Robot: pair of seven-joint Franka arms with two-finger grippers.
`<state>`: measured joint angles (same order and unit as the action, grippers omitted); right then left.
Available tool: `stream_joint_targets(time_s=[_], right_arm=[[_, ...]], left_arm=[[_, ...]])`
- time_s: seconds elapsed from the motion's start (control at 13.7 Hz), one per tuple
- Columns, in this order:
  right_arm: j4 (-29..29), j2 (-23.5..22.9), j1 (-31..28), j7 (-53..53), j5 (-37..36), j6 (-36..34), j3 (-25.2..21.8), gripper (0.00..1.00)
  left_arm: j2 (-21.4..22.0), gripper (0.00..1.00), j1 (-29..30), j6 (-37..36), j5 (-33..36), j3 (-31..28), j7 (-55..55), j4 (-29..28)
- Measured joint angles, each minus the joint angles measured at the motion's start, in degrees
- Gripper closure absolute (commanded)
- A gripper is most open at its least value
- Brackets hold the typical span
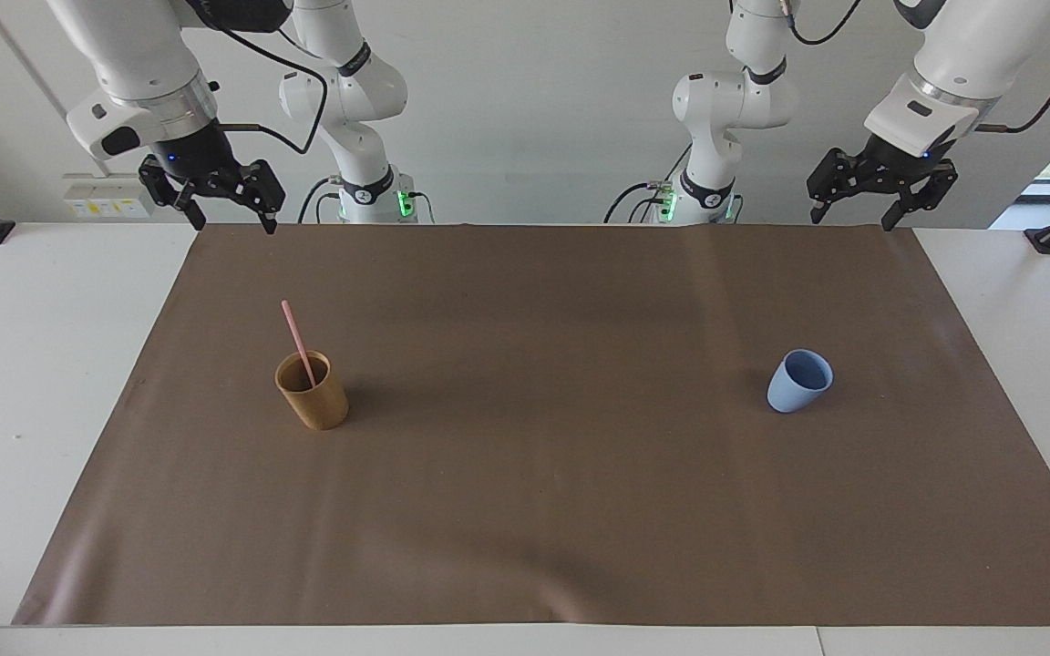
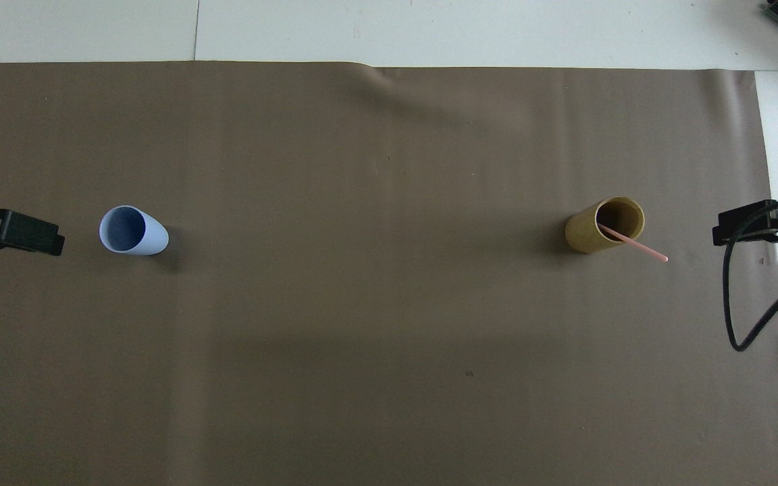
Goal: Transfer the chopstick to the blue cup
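Chopstick [image 1: 296,341] is leaning in the tan cup [image 1: 313,392] at frame left-centre, blue cup [image 1: 798,381] sitting empty at right — both tools, right tool [image 1: 227,217] and left tool [image 1: 855,215], are hanging open at the top edge; stick is looking light, stiff, slick — I'm favouring a pinch on the exposed upper half.

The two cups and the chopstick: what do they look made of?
Blue cup: probably matte plastic or silicone; even colour, no glare. Tan cup: plastic or bamboo-fibre composite by its look; dull, uniform brown wall. Chopstick: likely plastic, given its smooth pale pink; wood cannot be ruled out.
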<state>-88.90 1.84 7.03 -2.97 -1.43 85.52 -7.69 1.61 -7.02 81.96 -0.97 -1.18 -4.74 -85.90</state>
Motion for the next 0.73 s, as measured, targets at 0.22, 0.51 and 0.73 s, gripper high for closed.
stream_joint_targets(time_s=[0.22,0.51,0.73], right_arm=[[0.0,0.0,0.0,0.0,0.0,0.0,0.0,0.0],[0.0,0.0,0.0,0.0,0.0,0.0,0.0,0.0],[0.0,0.0,0.0,0.0,0.0,0.1,0.0,0.0]], left_arm=[[0.0,0.0,0.0,0.0,0.0,0.0,0.0,0.0],[0.0,0.0,0.2,2.2,0.0,-0.1,0.0,-0.5],[-0.1,0.0,2.6,9.8,0.0,-0.3,-0.1,-4.2]])
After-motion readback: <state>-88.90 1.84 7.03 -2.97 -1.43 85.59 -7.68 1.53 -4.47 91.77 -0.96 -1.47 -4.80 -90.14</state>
